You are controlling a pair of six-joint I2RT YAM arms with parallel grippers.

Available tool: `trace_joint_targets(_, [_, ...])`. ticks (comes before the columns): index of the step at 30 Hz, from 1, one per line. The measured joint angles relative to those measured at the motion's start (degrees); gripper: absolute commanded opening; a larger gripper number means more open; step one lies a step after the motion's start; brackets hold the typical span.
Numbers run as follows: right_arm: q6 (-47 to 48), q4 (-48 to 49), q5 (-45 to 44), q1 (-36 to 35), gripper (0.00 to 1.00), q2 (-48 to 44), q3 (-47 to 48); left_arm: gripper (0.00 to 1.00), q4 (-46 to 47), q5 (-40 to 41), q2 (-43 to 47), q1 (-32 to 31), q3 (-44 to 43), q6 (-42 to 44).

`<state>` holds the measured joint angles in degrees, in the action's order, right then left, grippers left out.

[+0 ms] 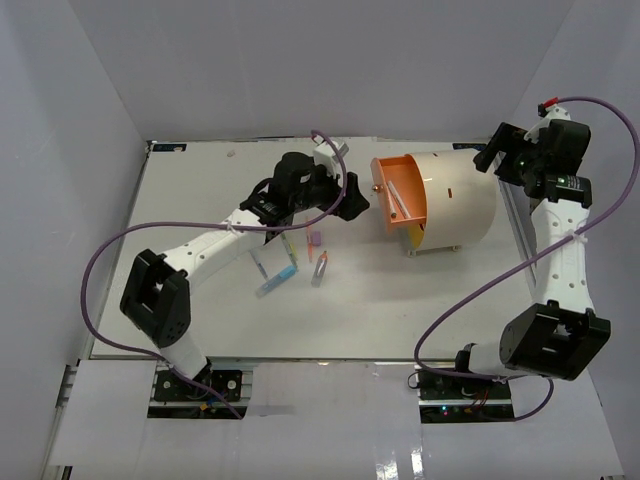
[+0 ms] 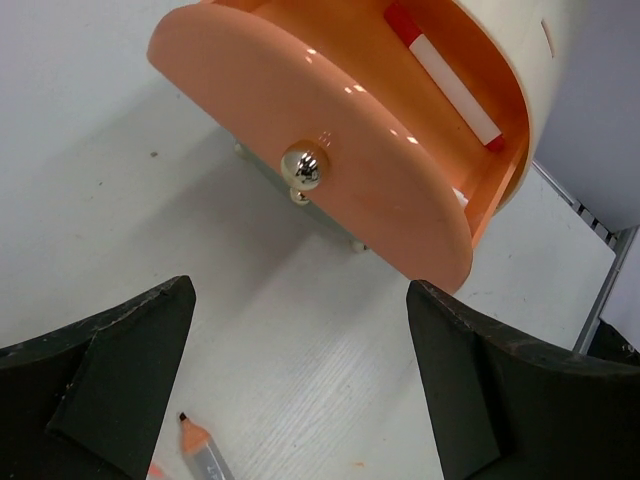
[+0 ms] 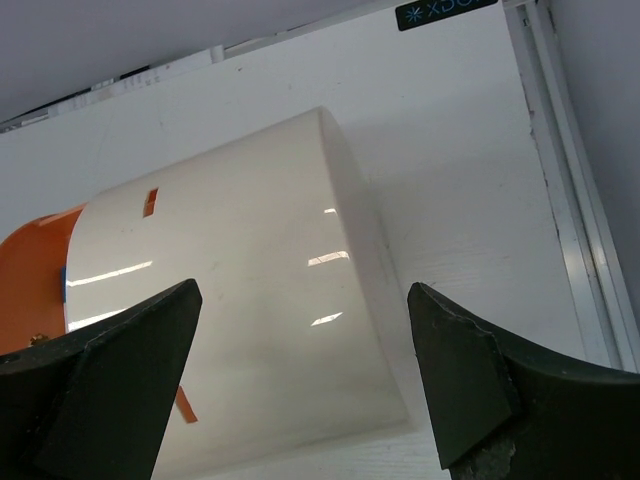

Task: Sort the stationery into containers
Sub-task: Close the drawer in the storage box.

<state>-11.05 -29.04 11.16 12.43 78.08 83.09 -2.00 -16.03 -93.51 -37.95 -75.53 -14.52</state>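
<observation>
The container is a cream-white drum (image 1: 455,200) lying on its side, with an orange drawer (image 1: 400,195) pulled out toward the left. In the left wrist view the drawer (image 2: 330,170) has a brass knob (image 2: 305,168), and a white pen with red ends (image 2: 455,85) lies inside it. My left gripper (image 1: 355,206) stands open just left of the drawer front, holding nothing (image 2: 300,330). My right gripper (image 1: 490,158) is open behind the drum's far right end, and the drum's wall (image 3: 240,300) shows between its fingers. Several pens lie loose on the table, among them a blue one (image 1: 278,280) and a pink one (image 1: 320,268).
An orange-tipped grey marker (image 2: 195,445) lies on the table below my left fingers. The table's right rail (image 3: 565,210) runs close beside the drum. The left arm (image 1: 200,250) reaches over the loose pens.
</observation>
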Motion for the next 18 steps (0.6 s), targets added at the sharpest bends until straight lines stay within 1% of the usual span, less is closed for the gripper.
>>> trace_joint_targets(7, [-0.57, 1.01, 4.33, 0.13, 0.9, 4.39, -0.68, 0.98, 2.14, 0.15, -7.08, -2.01, -5.64, 2.69])
trace_joint_targets(18, [-0.59, 3.32, 9.64, 0.24, 0.92, 6.01, -3.08, 0.98, 3.8, 0.5, -16.61, -3.82, -13.73, 7.13])
